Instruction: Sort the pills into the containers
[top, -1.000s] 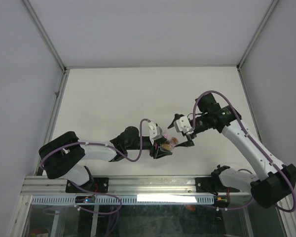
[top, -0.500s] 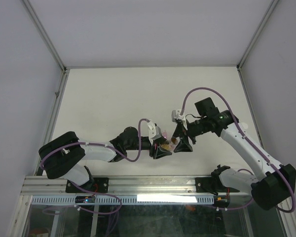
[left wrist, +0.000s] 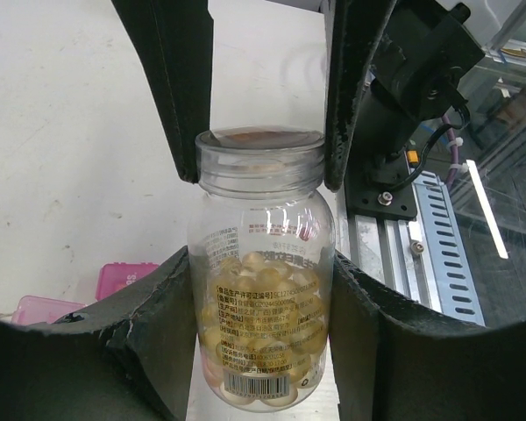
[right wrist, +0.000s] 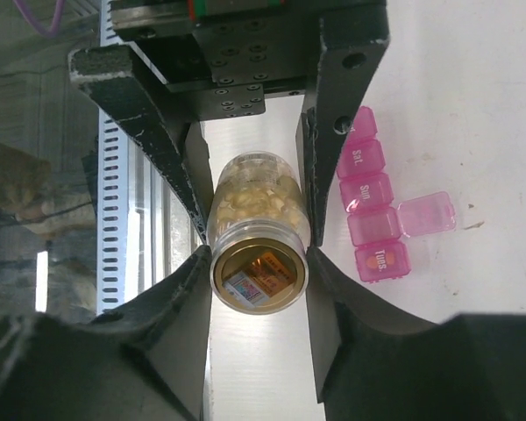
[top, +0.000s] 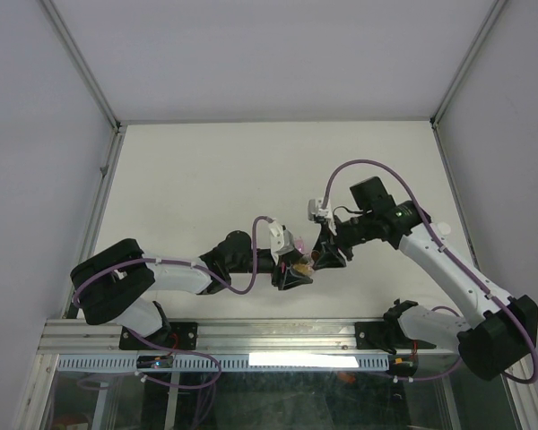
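White tabletop (top: pixel 206 179), magenta containers (right wrist: pixel 366 191) lying on it, grey walls (top: pixel 251 54)

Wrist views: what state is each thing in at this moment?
bottle: partly filled with pale pills, gripped at body and neck.
left gripper: shut on the bottle's body.
right gripper: shut on the bottle's neck.
containers: one lid flipped open, the other visible lids shut.
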{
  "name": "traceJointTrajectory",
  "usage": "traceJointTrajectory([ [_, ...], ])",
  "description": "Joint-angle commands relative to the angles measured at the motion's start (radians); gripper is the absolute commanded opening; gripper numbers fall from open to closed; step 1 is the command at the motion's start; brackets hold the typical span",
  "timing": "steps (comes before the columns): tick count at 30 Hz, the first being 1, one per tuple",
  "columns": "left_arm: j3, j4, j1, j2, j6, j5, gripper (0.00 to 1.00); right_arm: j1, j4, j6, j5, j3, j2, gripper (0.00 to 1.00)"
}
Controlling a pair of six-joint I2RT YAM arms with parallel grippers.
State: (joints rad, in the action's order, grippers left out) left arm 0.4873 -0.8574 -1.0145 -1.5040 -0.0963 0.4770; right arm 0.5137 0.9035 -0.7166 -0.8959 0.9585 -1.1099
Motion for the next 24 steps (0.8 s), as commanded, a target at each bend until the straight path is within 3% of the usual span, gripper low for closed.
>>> traceJointTrajectory([
  [1, 0.014, -0.070, 0.001, 0.030, -0.024, 0.003, 0.00, 0.022, 0.027, -0.139, 0.000, 0.022, 0.018, 0.22],
  [5, 0.021, -0.069, 0.001, 0.018, -0.032, 0.062, 0.00, 0.022, 0.091, -0.412, -0.032, 0.034, 0.048, 0.20],
  [10, 0.028, -0.063, 0.001, 0.006, -0.042, 0.110, 0.00, 0.022, 0.340, -0.920, -0.066, 0.128, -0.019, 0.19],
  [13, 0.030, -0.068, 0.001, -0.003, -0.050, 0.128, 0.00, 0.022, 0.416, -1.077, -0.062, 0.189, -0.081, 0.19],
  [16, 0.037, -0.069, 0.001, -0.015, -0.059, 0.141, 0.00, 0.023, 0.385, -1.100, -0.065, 0.194, -0.094, 0.18],
  [21, 0.034, -0.077, 0.001, -0.027, -0.063, 0.138, 0.00, 0.022, 0.281, -0.980, -0.077, 0.172, -0.071, 0.21],
  [24, 0.034, -0.083, 0.001, -0.034, -0.063, 0.127, 0.00, 0.022, 0.177, -0.785, -0.105, 0.133, -0.017, 0.58],
])
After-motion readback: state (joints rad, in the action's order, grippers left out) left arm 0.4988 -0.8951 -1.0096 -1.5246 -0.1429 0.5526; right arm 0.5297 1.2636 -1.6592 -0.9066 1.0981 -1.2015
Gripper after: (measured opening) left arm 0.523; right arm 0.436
